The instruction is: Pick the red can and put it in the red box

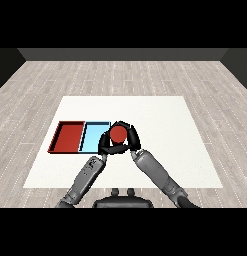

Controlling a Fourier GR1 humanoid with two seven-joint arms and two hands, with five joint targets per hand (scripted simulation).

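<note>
The red can (118,133) is near the middle of the white table, just right of the light blue tray (93,136). My right hand (133,138) is shut on the can, curling over its top and right side. My left hand (105,145) sits close against the can's lower left, and the two black hands merge there. The red tray (68,137) lies at the left, next to the blue tray, with nothing in it. The hands hide the blue tray's right edge.
The white table (160,120) stretches wide to the right of and beyond the hands. Both trays sit side by side near its left edge. Grey wooden floor surrounds the table.
</note>
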